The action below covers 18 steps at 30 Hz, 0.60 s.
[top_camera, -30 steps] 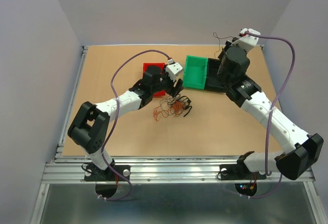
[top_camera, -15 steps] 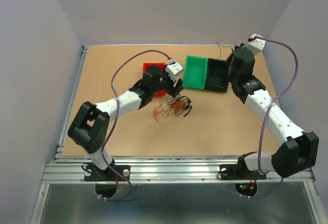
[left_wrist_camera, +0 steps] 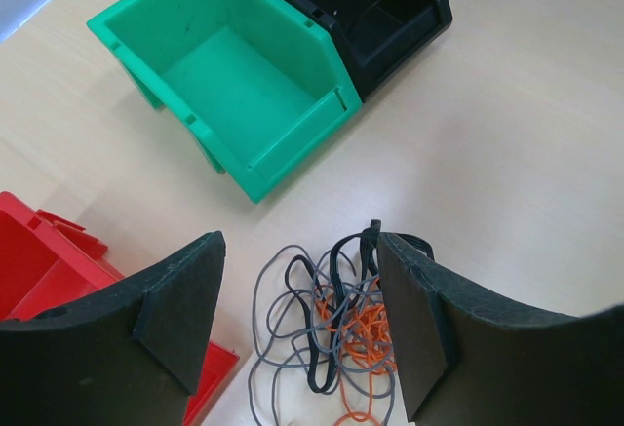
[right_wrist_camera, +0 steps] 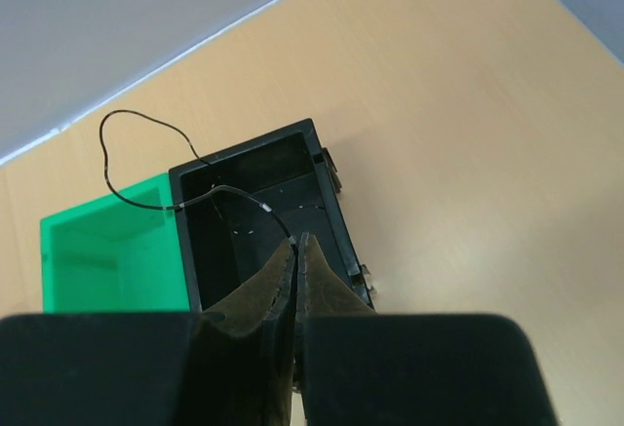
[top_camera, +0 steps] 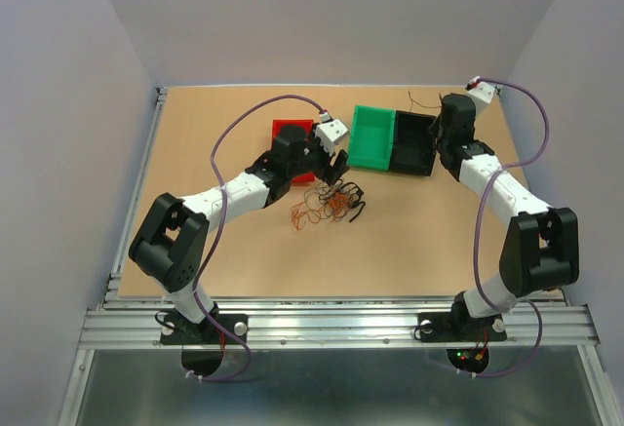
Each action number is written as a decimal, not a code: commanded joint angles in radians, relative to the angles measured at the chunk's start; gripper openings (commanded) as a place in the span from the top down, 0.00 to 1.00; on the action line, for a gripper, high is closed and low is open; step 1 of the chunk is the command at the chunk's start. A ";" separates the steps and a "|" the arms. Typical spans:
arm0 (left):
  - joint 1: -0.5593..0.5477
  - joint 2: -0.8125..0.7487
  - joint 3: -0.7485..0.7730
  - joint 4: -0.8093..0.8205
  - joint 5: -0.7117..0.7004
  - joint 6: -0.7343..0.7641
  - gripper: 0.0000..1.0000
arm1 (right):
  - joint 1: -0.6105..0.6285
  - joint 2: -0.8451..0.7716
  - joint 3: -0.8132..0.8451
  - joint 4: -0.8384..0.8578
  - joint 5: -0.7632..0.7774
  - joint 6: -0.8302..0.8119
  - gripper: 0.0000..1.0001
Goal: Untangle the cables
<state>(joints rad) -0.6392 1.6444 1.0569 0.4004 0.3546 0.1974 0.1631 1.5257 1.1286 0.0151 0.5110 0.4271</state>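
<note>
Well, the cables [left_wrist_camera: 336, 333] are thin, light and floppy, so they will likely snag. They lie in a heap on the table [top_camera: 429, 241], just beside the red bin [left_wrist_camera: 39, 260]. The left gripper [left_wrist_camera: 297, 299] hangs over them, jaws wide apart; a loose outer loop looks best to pinch. The right gripper [right_wrist_camera: 297, 249] is squeezed together on one black wire [right_wrist_camera: 141, 114] above the black bin [right_wrist_camera: 244, 149]. The table is flat and smooth, with pale walls [top_camera: 341, 17] around.

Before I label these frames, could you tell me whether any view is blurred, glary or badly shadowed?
Top external: evenly lit, sharp, soft shadows. Left wrist: cables and green bin crisp, left gripper dark and slightly soft. Right wrist: black bin interior murky, thin black wire sharp.
</note>
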 commanded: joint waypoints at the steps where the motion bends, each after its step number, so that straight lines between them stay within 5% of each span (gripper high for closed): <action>1: -0.002 -0.026 0.020 0.031 0.004 0.008 0.25 | -0.004 -0.013 0.023 0.031 0.026 -0.008 0.99; 18: -0.017 0.008 0.048 -0.001 0.070 0.020 0.25 | -0.002 -0.099 -0.165 -0.032 -0.034 -0.031 0.99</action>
<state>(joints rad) -0.6395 1.6463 1.0588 0.3946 0.3729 0.1997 0.1631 1.4654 0.9833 0.0029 0.4980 0.3981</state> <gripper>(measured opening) 0.753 0.022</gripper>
